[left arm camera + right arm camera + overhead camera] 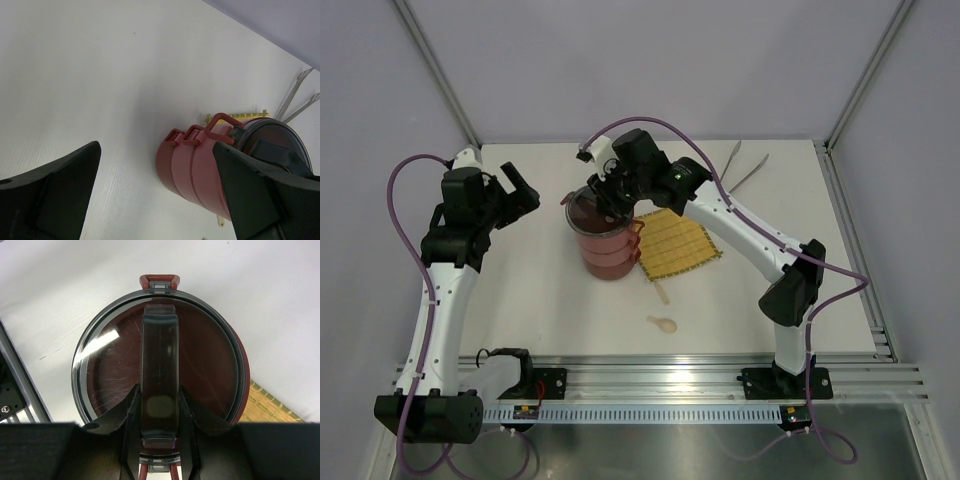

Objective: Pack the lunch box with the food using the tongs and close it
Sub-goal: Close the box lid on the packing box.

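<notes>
- While the right gripper (159,412) pinches the arched handle (159,355) of the top lid (210,370), the lunch box (608,250) stands mid-table as a stack of dark-red tiers, touching the yellow mat (682,243).
- No food shows in any view, so I judge it is already packed under the red disc seen through the lid.
- The tongs (748,168) lie at the far edge, well apart from both arms, apparently finished with.
- The lid looks seated, but the upper red clip (222,122) stands out from the wall, so latching probably remains.
- The left gripper (520,193) hangs left of the box, jaws spread wide and empty.
- The lid is smoky, glossy, finely scratched plastic. The tiers are smooth round cylinders, and the mat is ribbed weave.
</notes>
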Controlling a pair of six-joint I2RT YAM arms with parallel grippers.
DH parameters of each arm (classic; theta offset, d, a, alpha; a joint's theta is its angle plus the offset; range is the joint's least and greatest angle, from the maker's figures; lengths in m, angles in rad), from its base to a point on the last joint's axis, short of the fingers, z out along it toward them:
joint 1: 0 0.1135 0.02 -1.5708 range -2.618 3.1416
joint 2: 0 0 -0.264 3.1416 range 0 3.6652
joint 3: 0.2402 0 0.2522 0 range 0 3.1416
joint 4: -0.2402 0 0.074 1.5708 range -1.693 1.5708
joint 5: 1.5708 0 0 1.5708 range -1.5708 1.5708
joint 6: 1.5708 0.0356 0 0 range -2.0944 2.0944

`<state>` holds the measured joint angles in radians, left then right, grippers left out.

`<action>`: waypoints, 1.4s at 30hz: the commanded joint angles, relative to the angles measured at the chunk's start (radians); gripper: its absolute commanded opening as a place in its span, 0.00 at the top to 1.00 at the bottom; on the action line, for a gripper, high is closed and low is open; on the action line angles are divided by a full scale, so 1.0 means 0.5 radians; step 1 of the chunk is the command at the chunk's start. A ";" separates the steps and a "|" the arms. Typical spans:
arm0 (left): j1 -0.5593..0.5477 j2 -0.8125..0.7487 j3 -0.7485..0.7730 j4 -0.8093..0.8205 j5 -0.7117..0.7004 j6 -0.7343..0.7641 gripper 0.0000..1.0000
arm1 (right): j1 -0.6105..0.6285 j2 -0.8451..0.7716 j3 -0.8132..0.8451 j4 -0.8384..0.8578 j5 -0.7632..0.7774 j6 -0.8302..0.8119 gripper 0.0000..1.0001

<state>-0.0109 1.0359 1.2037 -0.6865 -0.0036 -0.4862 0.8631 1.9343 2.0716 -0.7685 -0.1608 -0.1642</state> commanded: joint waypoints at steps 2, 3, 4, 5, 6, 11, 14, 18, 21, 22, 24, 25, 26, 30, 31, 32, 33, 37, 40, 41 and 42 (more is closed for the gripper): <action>0.013 0.002 0.035 0.063 -0.039 0.037 0.01 | -0.063 0.071 -0.014 -0.285 -0.111 -0.122 1.00; 0.013 0.005 0.041 0.063 -0.039 0.037 0.01 | -0.063 0.071 -0.002 -0.301 -0.102 -0.123 1.00; 0.016 0.005 0.038 0.063 -0.036 0.034 0.01 | -0.069 0.071 0.008 -0.328 -0.093 -0.123 1.00; 0.013 0.008 0.038 0.063 -0.033 0.034 0.01 | -0.073 0.071 0.023 -0.341 -0.077 -0.116 1.00; 0.016 0.011 0.038 0.066 -0.030 0.028 0.01 | -0.076 0.068 0.023 -0.344 -0.071 -0.113 1.00; 0.016 0.011 0.035 0.069 -0.030 0.024 0.01 | -0.082 0.074 0.032 -0.365 0.018 -0.080 1.00; 0.013 0.005 0.035 0.066 -0.033 0.027 0.01 | -0.088 0.086 0.020 -0.356 0.076 -0.037 1.00; 0.016 -0.004 0.038 0.054 -0.045 0.034 0.01 | -0.094 0.086 0.014 -0.347 0.104 0.003 1.00; 0.013 -0.013 0.044 0.051 -0.045 0.034 0.01 | -0.103 0.098 0.020 -0.341 0.156 0.040 1.00; 0.016 -0.013 0.041 0.051 -0.045 0.031 0.01 | -0.109 0.101 0.023 -0.341 0.177 0.049 1.00; 0.013 -0.019 0.038 0.048 -0.045 0.031 0.01 | -0.115 0.108 0.014 -0.338 0.193 0.080 1.00; 0.013 -0.019 0.038 0.048 -0.045 0.034 0.01 | -0.115 0.108 0.011 -0.328 0.199 0.086 1.00; 0.013 -0.022 0.038 0.048 -0.045 0.031 0.01 | -0.115 0.111 0.008 -0.319 0.223 0.107 1.00; 0.013 -0.032 0.029 0.048 -0.039 0.031 0.01 | -0.119 0.123 0.002 -0.289 0.217 0.126 1.00; 0.016 -0.032 0.028 0.048 -0.036 0.031 0.01 | -0.116 0.129 -0.001 -0.279 0.217 0.129 1.00; 0.013 -0.035 0.032 0.048 -0.036 0.031 0.01 | -0.119 0.138 0.002 -0.279 0.220 0.141 1.00; 0.013 -0.035 0.032 0.041 -0.039 0.034 0.01 | -0.116 0.147 0.005 -0.276 0.223 0.150 1.00; 0.013 -0.044 0.029 0.038 -0.048 0.034 0.01 | -0.119 0.108 -0.053 -0.218 0.217 0.209 1.00; 0.013 -0.047 0.025 0.038 -0.054 0.037 0.01 | -0.115 -0.021 -0.185 -0.065 0.208 0.242 1.00; 0.013 -0.047 0.025 0.038 -0.051 0.037 0.01 | -0.112 -0.079 -0.204 -0.031 0.211 0.270 1.00; 0.016 -0.044 0.025 0.038 -0.048 0.034 0.01 | -0.115 -0.101 -0.222 0.009 0.220 0.282 1.00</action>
<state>-0.0109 1.0340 1.2037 -0.6876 -0.0143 -0.4789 0.8383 1.9099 2.0228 -0.7177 -0.1234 -0.0597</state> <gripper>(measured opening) 0.991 0.350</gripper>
